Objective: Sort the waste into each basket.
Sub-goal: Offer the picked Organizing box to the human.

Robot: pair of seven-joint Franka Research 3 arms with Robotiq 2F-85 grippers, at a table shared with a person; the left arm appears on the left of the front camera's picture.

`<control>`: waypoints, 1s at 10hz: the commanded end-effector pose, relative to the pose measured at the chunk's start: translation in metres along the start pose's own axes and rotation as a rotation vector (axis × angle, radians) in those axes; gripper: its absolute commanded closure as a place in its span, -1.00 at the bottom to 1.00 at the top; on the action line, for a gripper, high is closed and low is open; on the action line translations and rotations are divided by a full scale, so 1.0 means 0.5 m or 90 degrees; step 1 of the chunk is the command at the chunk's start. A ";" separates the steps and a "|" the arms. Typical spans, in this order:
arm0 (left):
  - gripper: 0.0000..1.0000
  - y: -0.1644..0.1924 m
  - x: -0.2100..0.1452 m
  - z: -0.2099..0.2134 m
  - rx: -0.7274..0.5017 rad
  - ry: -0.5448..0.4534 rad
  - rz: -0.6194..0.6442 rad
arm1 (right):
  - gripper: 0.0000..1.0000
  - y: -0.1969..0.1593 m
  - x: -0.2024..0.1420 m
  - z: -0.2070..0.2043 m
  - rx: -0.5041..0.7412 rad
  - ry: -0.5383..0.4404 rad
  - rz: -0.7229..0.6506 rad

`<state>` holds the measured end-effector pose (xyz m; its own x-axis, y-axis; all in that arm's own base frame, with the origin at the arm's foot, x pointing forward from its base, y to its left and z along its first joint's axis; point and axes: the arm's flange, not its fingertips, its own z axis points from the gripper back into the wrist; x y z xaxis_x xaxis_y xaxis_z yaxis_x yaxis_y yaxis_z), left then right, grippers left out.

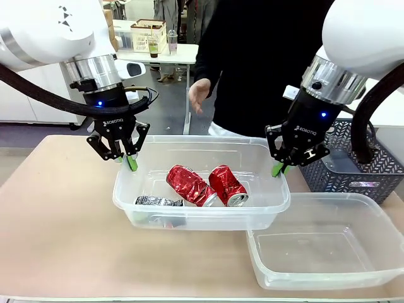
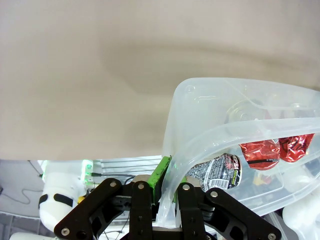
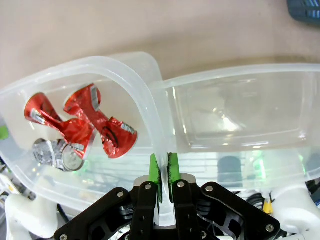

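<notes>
Crushed red cans (image 1: 189,185), two of them, lie mid-floor in the clear tub (image 1: 189,142), with a silver-and-black can (image 1: 158,202) just beside them. Left gripper (image 1: 126,158) is clamped on that tub's left rim, and the right gripper (image 1: 281,168) pinches its right rim. Second clear tub (image 1: 328,278) sits empty on the table (image 1: 57,221), front right.

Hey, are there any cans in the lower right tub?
No, the lower right tub is bare inside; the crushed red cans lie in the other tub.
</notes>
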<state>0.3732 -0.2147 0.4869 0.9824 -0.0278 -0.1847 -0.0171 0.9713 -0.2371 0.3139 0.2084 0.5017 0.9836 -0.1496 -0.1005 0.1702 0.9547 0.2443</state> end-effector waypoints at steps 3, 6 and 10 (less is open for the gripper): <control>0.88 -0.008 0.033 0.016 0.033 -0.010 -0.002 | 0.84 0.014 0.035 0.013 -0.010 0.008 0.021; 0.88 -0.041 0.192 0.052 0.072 -0.111 0.006 | 0.84 0.059 0.183 0.070 -0.076 -0.014 0.023; 0.88 -0.078 0.302 0.050 0.062 -0.116 0.039 | 0.84 0.070 0.310 0.052 -0.075 0.038 0.015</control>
<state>0.5238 -0.2471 0.4852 0.9997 0.0040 -0.0247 -0.0078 0.9880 -0.1543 0.4726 0.2093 0.5088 0.9871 -0.1100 -0.1164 0.1252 0.9832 0.1330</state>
